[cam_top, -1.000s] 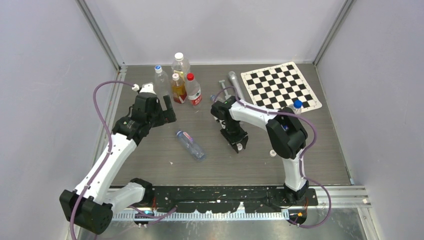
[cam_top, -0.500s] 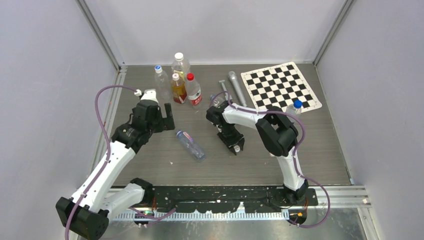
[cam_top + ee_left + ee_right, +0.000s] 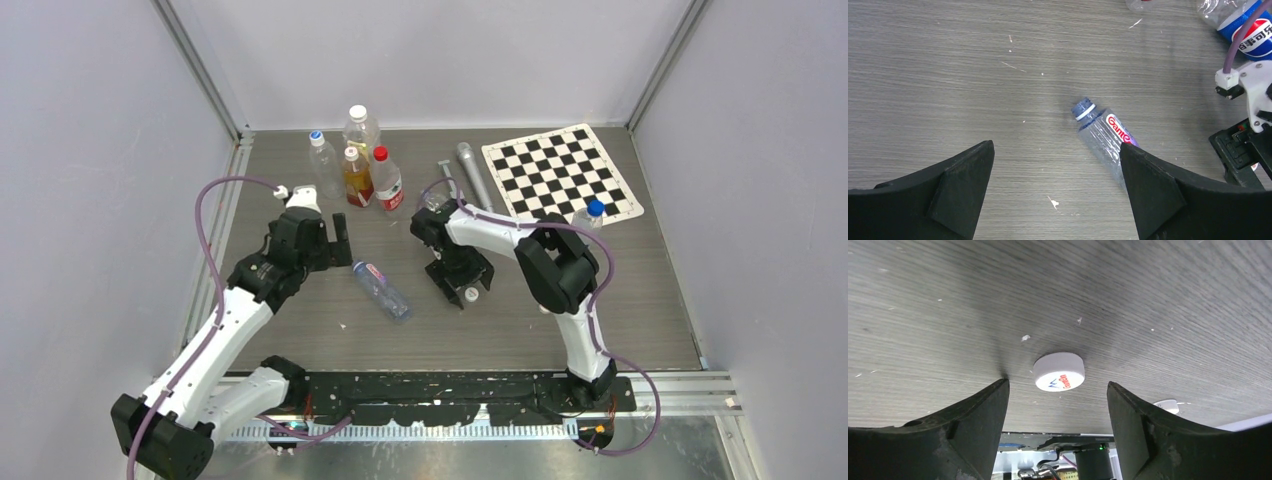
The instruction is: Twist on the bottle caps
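Not much looked done yet. The small clear plastic bottle with the red-lettered label (image 3: 1105, 137) lay on its side near the middle of the grey wood-grain table (image 3: 300, 320). Its blue-ringed neck was bare and pointed toward 10 o'clock.

A small round white plastic cap (image 3: 1059, 371), probably the one for that bottle, sat flat on the table at about 3 o'clock from it, well apart. The right gripper (image 3: 1058, 385) was down over the cap with its jaws parted wider than the cap, one finger on each side, pinching nothing. The left gripper (image 3: 1056, 146) hung at the bottle's 11 o'clock, spread as wide as it goes and holding nothing.

A second loose white cap (image 3: 1168, 405) lay at 4 o'clock from the first in the right wrist view. The blue-labelled clear Pepsi bottle (image 3: 1250, 32) was at the lying bottle's 1 o'clock, and I couldn't tell if it was capped. A small clear bottle wearing a blue cap (image 3: 594, 212) stood at the table's 2 o'clock by the black-and-white checkerboard sheet (image 3: 560, 170), so maybe one was finished.

As for writing, the lying bottle's label read "Gante…" in red. The cap had a small red word with a blue squiggle, and I'd guess it's the same brand. The Pepsi label showed 百事可乐 in white.
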Action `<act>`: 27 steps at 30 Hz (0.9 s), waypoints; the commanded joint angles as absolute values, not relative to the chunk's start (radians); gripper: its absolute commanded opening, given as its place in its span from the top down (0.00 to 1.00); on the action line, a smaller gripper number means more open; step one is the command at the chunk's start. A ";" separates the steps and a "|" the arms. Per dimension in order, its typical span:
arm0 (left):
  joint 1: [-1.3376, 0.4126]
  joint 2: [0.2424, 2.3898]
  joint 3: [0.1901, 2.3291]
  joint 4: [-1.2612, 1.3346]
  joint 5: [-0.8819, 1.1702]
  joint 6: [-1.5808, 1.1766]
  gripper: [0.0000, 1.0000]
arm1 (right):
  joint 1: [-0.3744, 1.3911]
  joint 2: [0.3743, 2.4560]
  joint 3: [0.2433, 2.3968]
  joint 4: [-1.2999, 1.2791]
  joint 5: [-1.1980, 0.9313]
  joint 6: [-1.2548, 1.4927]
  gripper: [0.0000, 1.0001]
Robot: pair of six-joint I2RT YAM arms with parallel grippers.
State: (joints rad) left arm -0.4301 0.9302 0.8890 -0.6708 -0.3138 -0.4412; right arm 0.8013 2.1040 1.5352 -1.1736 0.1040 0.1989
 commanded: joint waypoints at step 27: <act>-0.737 1.157 0.686 -0.446 -0.460 -1.255 0.01 | 0.790 1.152 0.924 -0.451 0.378 0.415 0.00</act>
State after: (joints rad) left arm -0.6666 1.0939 0.6792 -0.5224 -0.3489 -1.1069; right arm 0.7944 1.2366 0.9642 -0.5880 0.3317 0.4511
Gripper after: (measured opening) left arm 0.986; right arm 0.995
